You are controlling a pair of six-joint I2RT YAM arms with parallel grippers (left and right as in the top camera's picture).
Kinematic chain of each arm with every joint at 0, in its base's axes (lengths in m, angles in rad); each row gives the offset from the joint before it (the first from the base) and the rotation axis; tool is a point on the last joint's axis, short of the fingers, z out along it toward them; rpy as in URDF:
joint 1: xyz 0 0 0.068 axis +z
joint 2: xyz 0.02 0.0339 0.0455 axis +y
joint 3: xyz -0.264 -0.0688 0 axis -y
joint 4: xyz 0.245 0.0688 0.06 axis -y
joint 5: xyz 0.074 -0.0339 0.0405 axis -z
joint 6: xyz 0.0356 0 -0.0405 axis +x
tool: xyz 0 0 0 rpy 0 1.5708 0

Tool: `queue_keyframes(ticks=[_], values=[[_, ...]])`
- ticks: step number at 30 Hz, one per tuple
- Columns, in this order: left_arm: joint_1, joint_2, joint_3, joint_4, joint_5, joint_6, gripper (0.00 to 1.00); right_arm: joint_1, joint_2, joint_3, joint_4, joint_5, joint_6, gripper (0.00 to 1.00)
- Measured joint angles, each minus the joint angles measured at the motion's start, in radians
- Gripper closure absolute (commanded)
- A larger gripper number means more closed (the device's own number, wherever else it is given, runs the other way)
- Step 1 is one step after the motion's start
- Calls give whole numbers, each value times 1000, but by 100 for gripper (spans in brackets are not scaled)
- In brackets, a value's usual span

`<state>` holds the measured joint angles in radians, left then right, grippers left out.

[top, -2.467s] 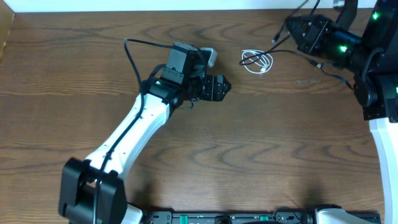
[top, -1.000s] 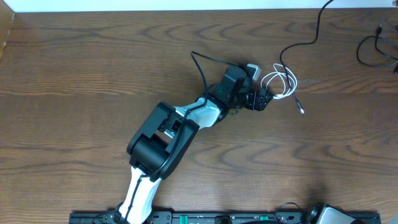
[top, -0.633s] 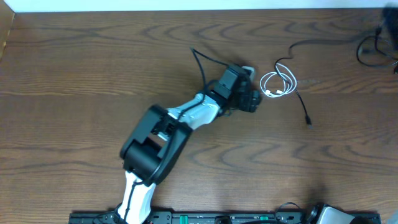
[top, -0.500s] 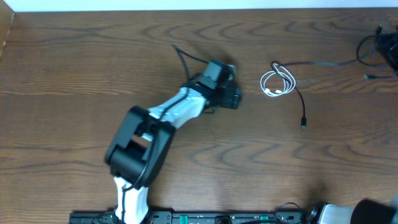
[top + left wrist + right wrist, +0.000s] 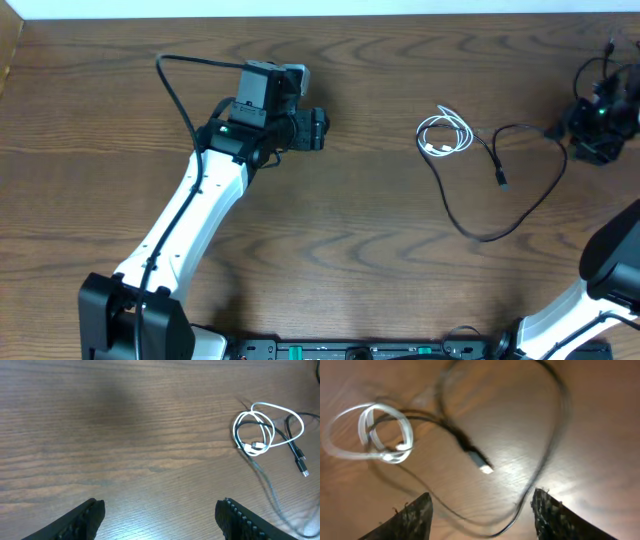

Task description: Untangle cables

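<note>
Overhead: white cable coiled; black cable crosses it, looping right.

Robotics laboratory bench. A dark wood-grain tabletop carries two white-and-black robot arms, the left arm and the right arm. Both are based at the near edge beside a black rail with small green fittings; each shows a green indicator light, and a thick black wire loops off the left one. A plain white wall strip bounds the far edge, and a thin white cable and black cable lie on the wood.
</note>
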<state>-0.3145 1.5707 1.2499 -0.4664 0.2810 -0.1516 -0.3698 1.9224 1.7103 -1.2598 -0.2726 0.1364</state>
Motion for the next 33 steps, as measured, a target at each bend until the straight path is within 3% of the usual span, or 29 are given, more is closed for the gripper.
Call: queue_keyframes(ticks=[5, 13, 19, 27, 30, 33], values=[[8, 0, 0, -2, 0, 3, 24, 191, -1, 5, 37, -105, -163, 38], [50, 0, 0, -55, 1, -25, 24, 493, 93, 6, 146, -68, -146, 56], [126, 0, 0, -103, 1, -81, 24, 564, 272, 5, 142, 26, -135, 64], [130, 0, 0, -112, 1, -85, 24, 587, 289, 2, 161, 122, -117, 68], [130, 0, 0, -113, 1, -86, 24, 598, 289, -11, 190, 145, -115, 78], [130, 0, 0, -113, 1, -88, 24, 618, 289, -30, 200, 162, -99, 79]])
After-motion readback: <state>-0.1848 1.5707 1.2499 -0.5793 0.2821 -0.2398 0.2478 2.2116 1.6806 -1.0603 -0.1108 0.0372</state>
